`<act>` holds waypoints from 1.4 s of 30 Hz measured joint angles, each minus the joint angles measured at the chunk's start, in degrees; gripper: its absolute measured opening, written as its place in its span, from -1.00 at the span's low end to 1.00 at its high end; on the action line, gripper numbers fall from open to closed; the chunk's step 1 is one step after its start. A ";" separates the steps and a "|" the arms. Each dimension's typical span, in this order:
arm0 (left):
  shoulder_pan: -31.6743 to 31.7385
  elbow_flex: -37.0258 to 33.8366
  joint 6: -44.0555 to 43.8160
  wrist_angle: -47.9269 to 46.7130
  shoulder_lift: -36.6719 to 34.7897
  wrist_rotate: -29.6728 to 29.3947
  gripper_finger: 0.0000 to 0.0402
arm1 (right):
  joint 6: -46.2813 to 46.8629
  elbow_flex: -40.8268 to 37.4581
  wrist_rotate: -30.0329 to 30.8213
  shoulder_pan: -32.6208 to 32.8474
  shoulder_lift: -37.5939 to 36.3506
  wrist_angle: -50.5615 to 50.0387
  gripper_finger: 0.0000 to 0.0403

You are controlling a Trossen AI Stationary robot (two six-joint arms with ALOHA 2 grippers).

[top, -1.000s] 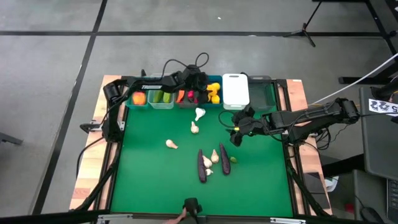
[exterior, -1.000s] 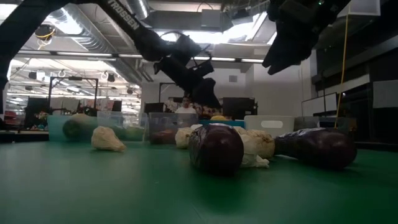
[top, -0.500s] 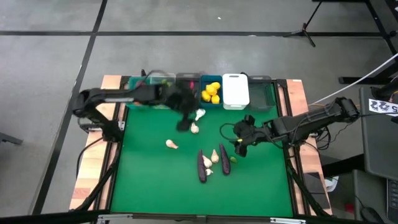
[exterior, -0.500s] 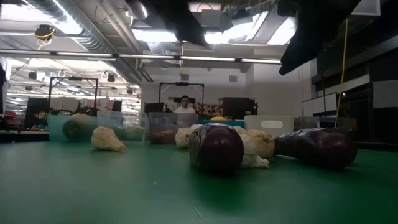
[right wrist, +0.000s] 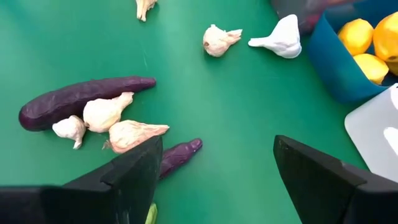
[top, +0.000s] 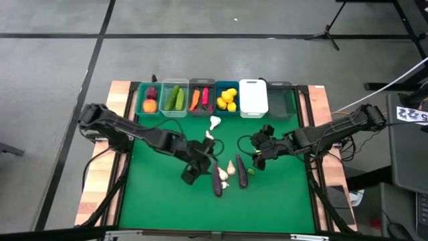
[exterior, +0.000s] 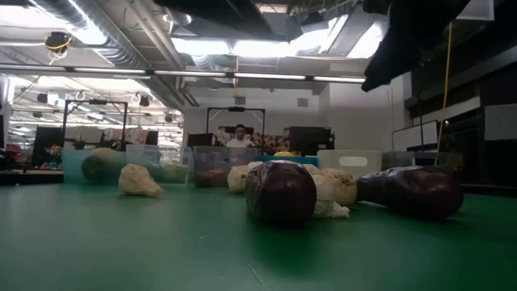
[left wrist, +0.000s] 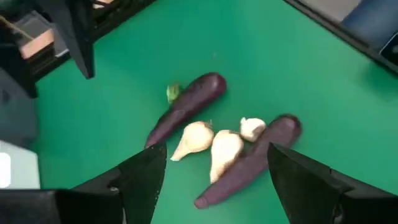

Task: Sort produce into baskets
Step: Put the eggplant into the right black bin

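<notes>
Six baskets (top: 175, 99) stand in a row at the table's far edge, and lemons fill the blue one (top: 227, 99). Two purple eggplants (left wrist: 186, 109) (left wrist: 249, 162) and three whitish garlics (left wrist: 225, 149) lie together mid-table. My left gripper (left wrist: 214, 151) hovers open above this pile, slanting down, and is seen at its left (top: 190, 174) in the high view. My right gripper (right wrist: 217, 142) hangs open above the mat just right of the pile (top: 257, 157). Two more garlics (top: 215, 122) (top: 208, 136) lie nearer the baskets.
A white basket (top: 253, 98) and a dark green one (top: 282, 100) close the row on the right. The teal, clear and grey baskets hold produce. Bare green mat (top: 160, 201) lies toward the near left. A person shows far behind the table (exterior: 240, 137).
My left gripper has swung from above the baskets at the far edge toward the near edge, coming over the eggplant and garlic pile, rolling as it went and staying open. My right gripper has drifted slightly toward the near edge.
</notes>
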 joint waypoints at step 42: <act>6.62 0.02 18.21 4.84 22.40 19.60 -0.10 | 1.49 0.00 1.26 -0.15 0.00 0.79 0.51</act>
